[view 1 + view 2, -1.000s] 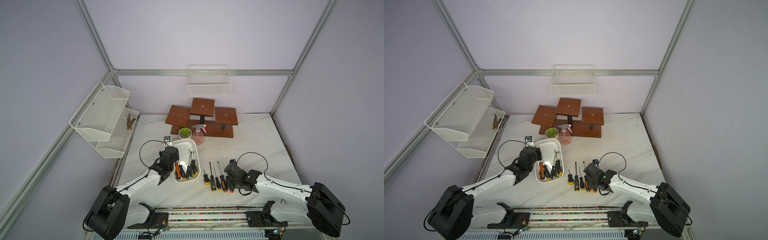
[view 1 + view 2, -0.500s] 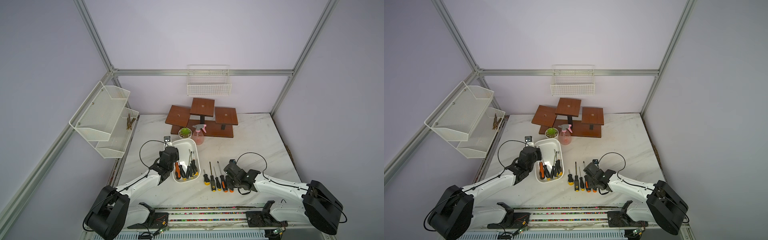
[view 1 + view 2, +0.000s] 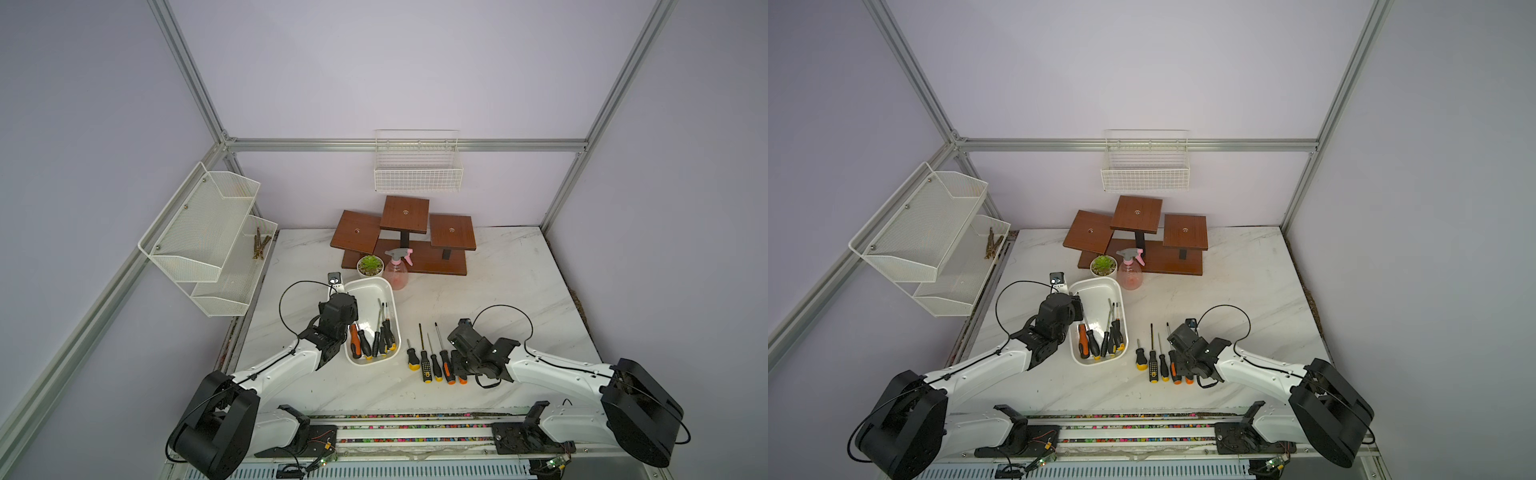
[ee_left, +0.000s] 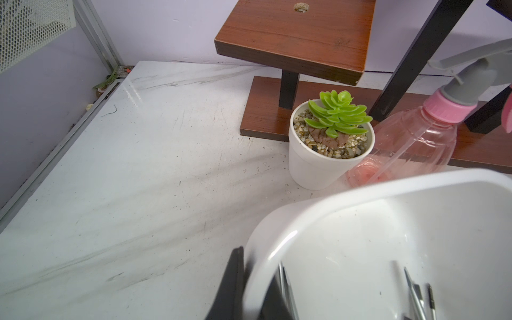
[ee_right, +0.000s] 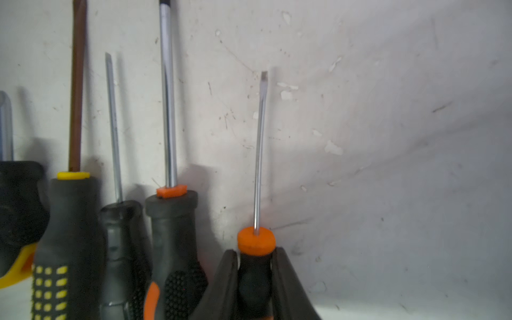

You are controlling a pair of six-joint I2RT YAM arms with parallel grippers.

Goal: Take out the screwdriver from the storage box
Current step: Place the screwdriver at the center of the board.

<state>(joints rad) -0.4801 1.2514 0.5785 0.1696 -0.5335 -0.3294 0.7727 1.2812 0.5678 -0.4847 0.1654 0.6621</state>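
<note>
The white storage box (image 3: 368, 297) (image 3: 1097, 296) lies on the marble table left of centre, and several screwdrivers (image 3: 365, 345) (image 3: 1093, 343) rest at its near end. My left gripper (image 3: 347, 318) (image 3: 1077, 311) (image 4: 253, 279) is shut on the box's left rim (image 4: 360, 191), with one finger (image 4: 234, 279) outside the wall. My right gripper (image 3: 459, 368) (image 3: 1185, 369) (image 5: 256, 266) rests low on the table, slightly open around the handle of a small screwdriver (image 5: 256, 241) (image 3: 462, 378) with an orange cap. That screwdriver lies flat at the right end of a row.
Left of the screwdriver between my right fingers lie several more screwdrivers (image 3: 430, 363) (image 5: 171, 221), side by side with tips pointing away. Behind the box stand a potted succulent (image 3: 370, 266) (image 4: 329, 144), a pink spray bottle (image 3: 397, 272) and a wooden stand (image 3: 405, 241). Wire baskets (image 3: 208, 241) hang at the left and on the back wall.
The right arm's base link has shifted slightly. Both grippers stay where they were, the left with the same hold.
</note>
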